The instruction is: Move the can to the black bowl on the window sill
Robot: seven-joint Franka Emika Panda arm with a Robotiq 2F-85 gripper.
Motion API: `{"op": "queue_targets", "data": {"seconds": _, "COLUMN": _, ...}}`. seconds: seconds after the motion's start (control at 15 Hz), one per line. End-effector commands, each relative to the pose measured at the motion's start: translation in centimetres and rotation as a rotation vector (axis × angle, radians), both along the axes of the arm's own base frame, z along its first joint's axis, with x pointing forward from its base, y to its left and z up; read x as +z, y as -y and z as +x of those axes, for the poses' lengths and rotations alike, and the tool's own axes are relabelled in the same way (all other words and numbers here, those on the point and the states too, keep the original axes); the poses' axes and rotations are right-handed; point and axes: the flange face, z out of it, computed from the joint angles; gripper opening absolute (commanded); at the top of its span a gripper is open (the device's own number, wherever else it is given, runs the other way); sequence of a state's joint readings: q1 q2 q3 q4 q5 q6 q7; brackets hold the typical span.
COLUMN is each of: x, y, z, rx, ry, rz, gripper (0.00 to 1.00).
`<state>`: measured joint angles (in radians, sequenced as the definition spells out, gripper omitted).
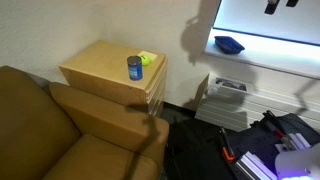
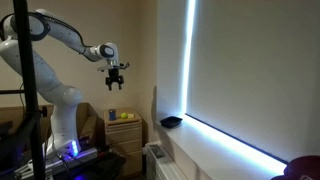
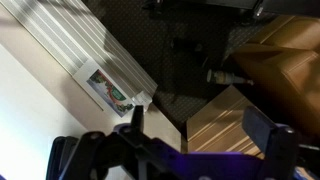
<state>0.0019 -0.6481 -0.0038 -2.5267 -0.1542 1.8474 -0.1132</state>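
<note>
big bright window [image 2: 250,70] fills one side of the room, glowing hard. down low, a brown couch [image 1: 60,130] sits pushed against the tan wooden tabletop [image 1: 105,62]. the white arm [image 2: 50,40] rises from its base and reaches out high in the air. below the glass runs the window sill [image 2: 215,145], long and pale. the tabletop carries three things, and it shows in the wrist view too, down under the camera. the end effector [image 2: 116,82] hangs up in the air, well apart from the tabletop and well apart from the sill. in the wrist view the end effector [image 3: 196,115] is spread wide, with its dark fingers [image 3: 135,125] far from each other and nothing between them. the black bowl [image 1: 229,44] rests on the window sill, and in an exterior view the bowl [image 2: 171,122] sits near the sill's end. the can [image 1: 134,68], blue with a silvery top, stands upright on the tabletop, nowhere near the bowl. just beside the can lies a yellow-green ball [image 1: 147,59].
</note>
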Motion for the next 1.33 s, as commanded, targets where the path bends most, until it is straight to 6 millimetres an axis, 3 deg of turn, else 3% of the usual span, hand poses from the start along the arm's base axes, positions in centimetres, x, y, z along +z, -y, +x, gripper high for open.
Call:
{"op": "queue_targets", "data": {"seconds": 0.0, "x": 0.1, "y": 0.0, "z": 0.0, "rx": 0.000, "ry": -0.001, "rz": 0.000, "gripper": 1.00}}
{"op": "queue_targets", "data": {"seconds": 0.13, "x": 0.1, "y": 0.0, "z": 0.0, "rx": 0.000, "ry": -0.001, "rz": 0.000, "gripper": 1.00}}
{"op": "queue_targets", "data": {"seconds": 0.2, "x": -1.3, "y": -0.2, "z": 1.8, "rx": 0.018, "ry": -0.044, "rz": -0.014, "gripper": 1.00}}
{"op": "queue_targets", "data": {"seconds": 0.27, "x": -2.9, "y": -1.8, "z": 3.7, "rx": 0.068, "ry": -0.076, "rz": 0.001, "gripper": 1.00}}
{"op": "queue_targets", "data": {"seconds": 0.6, "x": -6.4, "y": -13.6, "z": 8.0, "rx": 0.364, "ry": -0.087, "rz": -0.025, "gripper": 1.00}}
{"op": "queue_targets", "data": {"seconds": 0.87, "x": -6.8, "y": -23.2, "z": 12.2, "rx": 0.542, "ry": -0.073, "rz": 0.010, "gripper": 1.00}}
{"op": "queue_targets", "data": {"seconds": 0.93, "x": -6.1, "y": -24.1, "z": 12.7, "rx": 0.578, "ry": -0.075, "rz": 0.011, "gripper": 1.00}}
{"op": "queue_targets", "data": {"seconds": 1.0, "x": -6.5, "y": -22.4, "z": 10.3, "rx": 0.517, "ry": -0.045, "rz": -0.014, "gripper": 1.00}}
{"op": "queue_targets", "data": {"seconds": 1.07, "x": -6.4, "y": -23.7, "z": 11.2, "rx": 0.541, "ry": -0.044, "rz": -0.007, "gripper": 1.00}}
{"op": "queue_targets", "data": {"seconds": 1.2, "x": -6.4, "y": -24.5, "z": 12.3, "rx": 0.557, "ry": -0.050, "rz": 0.000, "gripper": 1.00}}
{"op": "queue_targets", "data": {"seconds": 1.27, "x": -7.8, "y": -25.0, "z": 13.3, "rx": 0.526, "ry": -0.091, "rz": -0.035, "gripper": 1.00}}
